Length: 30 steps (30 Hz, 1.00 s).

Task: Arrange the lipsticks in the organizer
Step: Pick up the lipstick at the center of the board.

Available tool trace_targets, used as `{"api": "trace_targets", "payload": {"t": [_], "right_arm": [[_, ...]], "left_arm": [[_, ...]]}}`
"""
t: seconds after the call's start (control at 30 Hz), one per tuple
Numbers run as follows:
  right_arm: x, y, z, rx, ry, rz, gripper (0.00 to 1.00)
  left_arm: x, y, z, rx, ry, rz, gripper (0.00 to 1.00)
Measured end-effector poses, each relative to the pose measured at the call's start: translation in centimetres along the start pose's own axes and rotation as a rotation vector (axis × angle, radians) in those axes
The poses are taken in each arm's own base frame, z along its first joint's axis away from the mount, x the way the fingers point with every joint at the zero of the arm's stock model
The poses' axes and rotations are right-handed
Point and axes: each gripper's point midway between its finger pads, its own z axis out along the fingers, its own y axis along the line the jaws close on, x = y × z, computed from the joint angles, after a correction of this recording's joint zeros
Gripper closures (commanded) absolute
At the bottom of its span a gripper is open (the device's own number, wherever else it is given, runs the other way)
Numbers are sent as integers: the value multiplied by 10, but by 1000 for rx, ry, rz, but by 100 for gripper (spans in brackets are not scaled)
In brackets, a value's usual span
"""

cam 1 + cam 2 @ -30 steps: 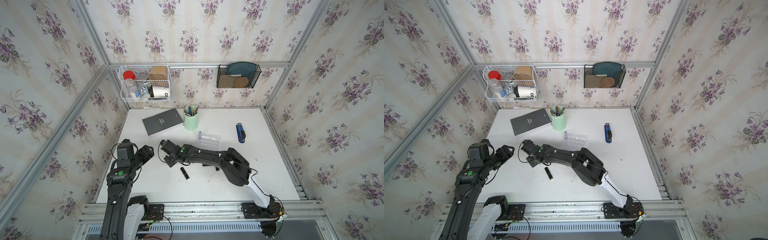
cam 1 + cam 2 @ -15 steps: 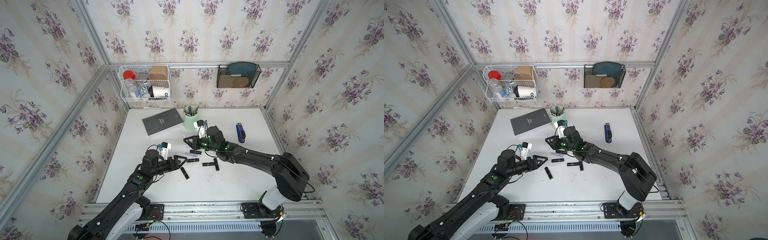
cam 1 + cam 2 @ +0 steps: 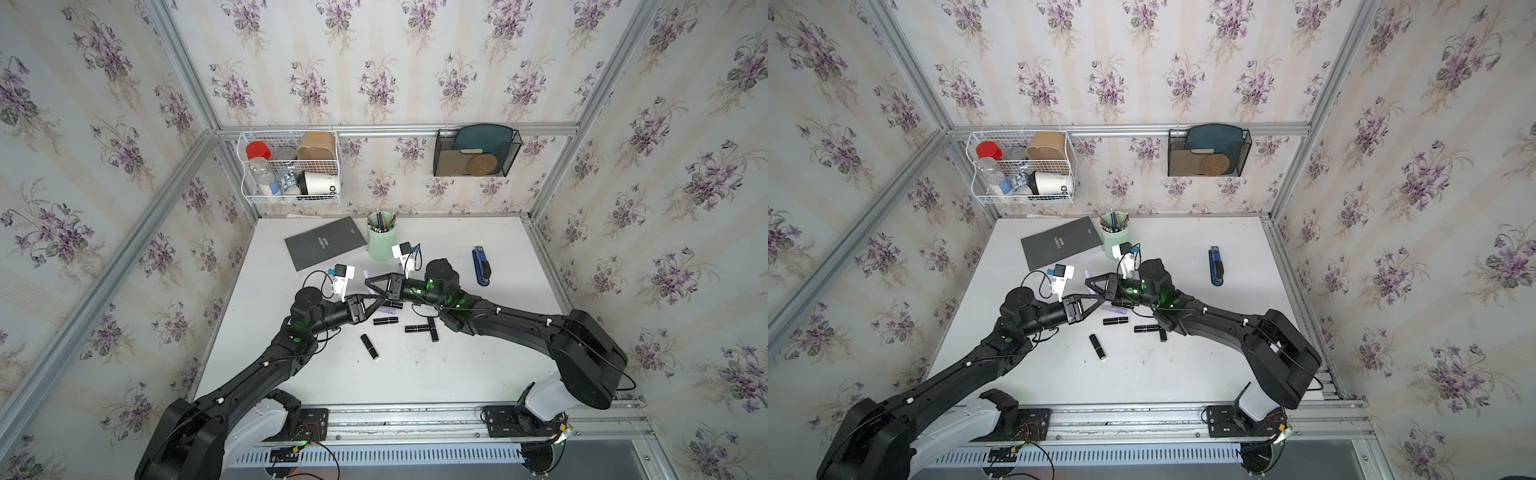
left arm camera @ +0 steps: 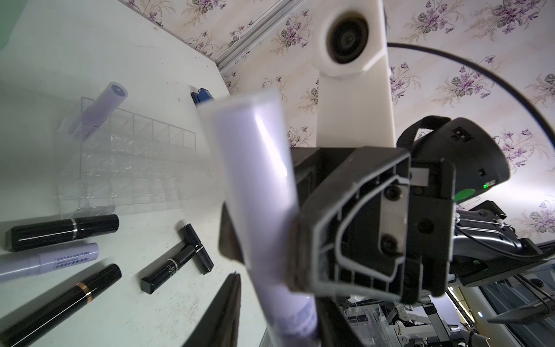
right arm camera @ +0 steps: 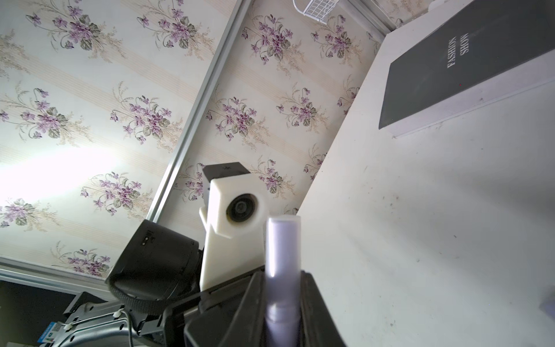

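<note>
Lilac lipstick point(image 5: 282, 240) is clamped tight in your right tool point(image 5: 282, 279), over the surface point(image 4: 90, 45); your left tool point(image 4: 279, 312) stands half closed around its other end, but I cannot tell if it grips; the organizer point(image 4: 126, 168) stands near.

The left arm point(image 3: 266, 370) and right arm point(image 3: 519, 328) stretch high from the near edge of the table point(image 3: 457, 374) toward its middle, wrists facing each other. The right gripper point(image 3: 372, 282) is clamped on a lilac lipstick point(image 5: 282, 249). The left gripper point(image 3: 382, 297) meets it tip to tip, with its fingers either side of that lipstick. Whether they pinch it is unclear.
</note>
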Motion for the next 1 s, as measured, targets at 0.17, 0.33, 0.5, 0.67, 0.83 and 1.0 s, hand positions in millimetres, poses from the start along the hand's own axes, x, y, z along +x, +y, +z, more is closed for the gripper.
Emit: {"api": "trace_targets", "payload": {"t": [0.17, 0.33, 0.5, 0.67, 0.83, 1.0], "right_arm": [[-1, 9, -3, -32, -1, 13, 87], [-3, 13, -4, -47, -5, 16, 85], [-9, 17, -4, -58, -15, 0, 62], [-24, 16, -10, -23, 8, 16, 44], [-42, 20, -20, 59, 67, -94, 46], [-22, 9, -30, 148, 173, -135, 56]], "left_arm": [[-7, -13, -3, 5, -6, 79, 68], [-12, -16, -7, -30, -6, 136, 88], [-15, -15, -10, -71, -4, 139, 100], [-10, -18, -14, -107, 37, 266, 100], [-1, -9, -12, -159, 79, 338, 100], [5, -3, -6, -186, 121, 375, 100]]}}
